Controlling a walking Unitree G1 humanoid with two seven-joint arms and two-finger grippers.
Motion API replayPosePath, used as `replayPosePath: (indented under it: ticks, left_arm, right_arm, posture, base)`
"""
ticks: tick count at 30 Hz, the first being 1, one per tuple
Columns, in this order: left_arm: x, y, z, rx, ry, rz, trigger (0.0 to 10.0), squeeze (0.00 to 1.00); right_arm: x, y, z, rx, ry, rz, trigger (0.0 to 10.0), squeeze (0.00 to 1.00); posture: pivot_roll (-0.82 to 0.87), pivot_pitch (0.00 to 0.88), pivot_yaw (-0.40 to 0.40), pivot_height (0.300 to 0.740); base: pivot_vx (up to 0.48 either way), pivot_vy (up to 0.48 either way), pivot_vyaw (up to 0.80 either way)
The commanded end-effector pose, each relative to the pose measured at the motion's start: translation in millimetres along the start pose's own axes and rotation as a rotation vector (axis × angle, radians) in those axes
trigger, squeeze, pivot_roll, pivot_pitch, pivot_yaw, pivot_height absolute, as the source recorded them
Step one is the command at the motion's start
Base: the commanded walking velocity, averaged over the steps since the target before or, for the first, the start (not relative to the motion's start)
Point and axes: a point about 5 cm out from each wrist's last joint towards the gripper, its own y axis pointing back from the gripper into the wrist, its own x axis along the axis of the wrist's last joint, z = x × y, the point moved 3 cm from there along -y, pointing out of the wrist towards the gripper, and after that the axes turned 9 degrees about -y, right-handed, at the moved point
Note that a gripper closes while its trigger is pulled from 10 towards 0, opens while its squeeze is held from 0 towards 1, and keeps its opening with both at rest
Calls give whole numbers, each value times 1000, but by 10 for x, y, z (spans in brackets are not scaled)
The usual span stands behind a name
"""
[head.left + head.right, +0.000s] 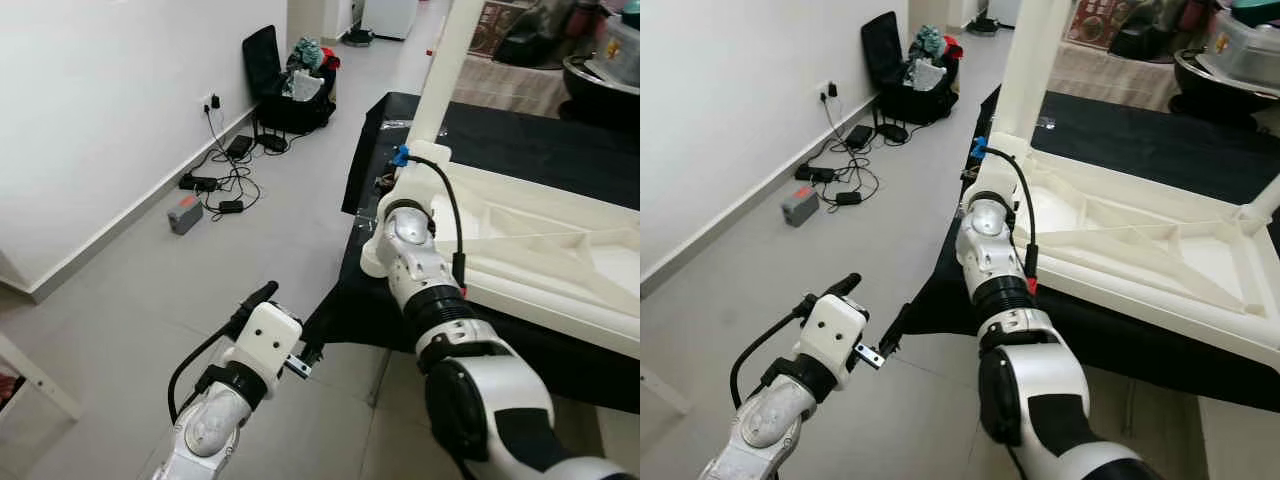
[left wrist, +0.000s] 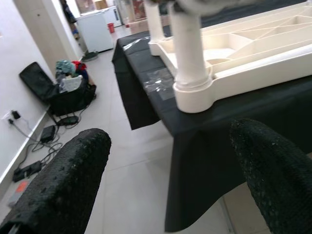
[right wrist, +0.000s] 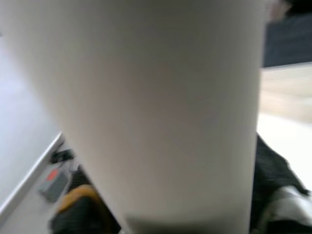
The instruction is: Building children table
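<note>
White children's table (image 1: pixel 1160 245) lies upside down, ribbed underside up, on a black cloth (image 1: pixel 1140 130) covering the low tabletop; in the right eye view it runs from centre out toward 3 o'clock. One white leg (image 1: pixel 1030 70) stands upright in the corner socket at about 12 o'clock. A second leg (image 1: pixel 1268 205) juts up at the far corner near 3 o'clock.

Right arm reaches forward to the shaft of the near-corner leg. The right hand (image 3: pixel 161 219) sits tight against that leg: in the right wrist view the white tube takes up most of the picture, with dark fingers (image 3: pixel 85 212) on either side low down. Probably clamped on the leg, but the picture is blurred and too close to confirm, so I cannot tell for certain.

Left hand (image 2: pixel 170 175) hangs low at about 7 o'clock, over the grey floor (image 1: pixel 150 300), off the cloth edge, fingers spread wide and holding nothing. Its wrist view looks at the near leg socket (image 2: pixel 195 92).

Step in hand, as judged: seating the leg in its socket. To do it well, keep the leg plumb, press straight down along its axis and avoid side load that could skid the table on the cloth. The left hand could brace the frame rim.

Clutter on the floor at 10 o'clock: cables (image 1: pixel 225 185), black bag (image 1: pixel 290 85).
</note>
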Motion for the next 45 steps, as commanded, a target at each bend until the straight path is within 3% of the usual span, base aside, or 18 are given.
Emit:
replayPosePath:
  ticks: [1,6,7,11,12,13,19,22,26,29,36,37,38,41,43,44,45]
  left_arm:
    - [-42,6,23,-7,-11,-18,10000,0]
    - [-45,6,21,-7,-9,-19,10000,0]
    - [-45,4,21,-7,-8,-18,10000,0]
    - [-47,-3,20,-6,-8,-18,10000,0]
    - [-47,-3,20,-6,-8,-18,10000,0]
    - [-48,-4,18,-5,-8,-18,10000,0]
    - [-48,-4,13,-4,-9,-18,10000,0]
    - [-49,-5,7,-3,-11,-18,10000,0]
    - [-49,-5,7,-4,-12,-18,10000,0]
    - [-46,-1,8,-3,-13,-19,10000,0]
    - [-43,0,9,-2,-14,-18,10000,0]
    - [-40,0,9,-2,-13,-18,10000,0]
    - [-39,1,9,-1,-11,-18,10000,0]
    - [-39,1,9,-1,-10,-18,10000,0]
    - [-40,1,10,-1,-10,-18,10000,0]
    - [-43,3,15,-2,-9,-19,10000,0]
    - [-43,3,15,-2,-9,-19,10000,0]
  right_arm:
    - [-16,-2,65,-4,-3,6,10000,1000]
    - [79,-19,98,43,38,59,10000,1000]
    - [111,-37,84,120,33,62,10000,0]
    - [156,-37,-27,423,8,9,10000,0]
    - [156,-37,-27,423,8,9,10000,0]
    - [158,-10,-69,580,10,-44,10000,0]
    - [262,-14,-22,714,8,-79,10000,0]
    - [374,115,-130,994,-69,-153,10000,0]
    - [352,160,-160,1062,-62,-192,10000,0]
    - [252,340,-246,1293,-41,-308,10000,0]
    - [124,375,-330,1308,8,-354,10000,0]
    - [93,366,-373,1283,17,-350,0,0]
    - [78,318,-419,1211,41,-308,0,0]
    - [74,273,-425,1148,66,-279,0,0]
    - [82,221,-395,1083,76,-256,0,0]
    - [120,112,-310,941,84,-199,0,0]
    - [120,112,-310,941,84,-199,0,0]
  posture:
    - [122,103,-82,740]
    - [117,104,-83,740]
    - [117,104,-83,740]
    - [118,107,-85,740]
    - [118,107,-85,740]
    - [114,107,-82,740]
    - [120,110,-85,740]
    - [120,110,-81,740]
    - [120,110,-80,740]
    - [125,113,-83,740]
    - [127,112,-85,740]
    - [125,117,-87,740]
    - [126,116,-86,740]
    - [126,116,-86,740]
    - [123,115,-87,740]
    - [122,110,-85,740]
    - [122,110,-85,740]
  base:
    - [0,0,0]
    - [0,0,0]
    - [0,0,0]
    - [0,0,0]
    - [0,0,0]
    - [0,0,0]
    - [0,0,0]
    - [0,0,0]
    - [0,0,0]
    - [0,0,0]
    - [0,0,0]
    - [0,0,0]
    - [0,0,0]
    - [0,0,0]
    - [0,0,0]
    - [0,0,0]
    - [0,0,0]
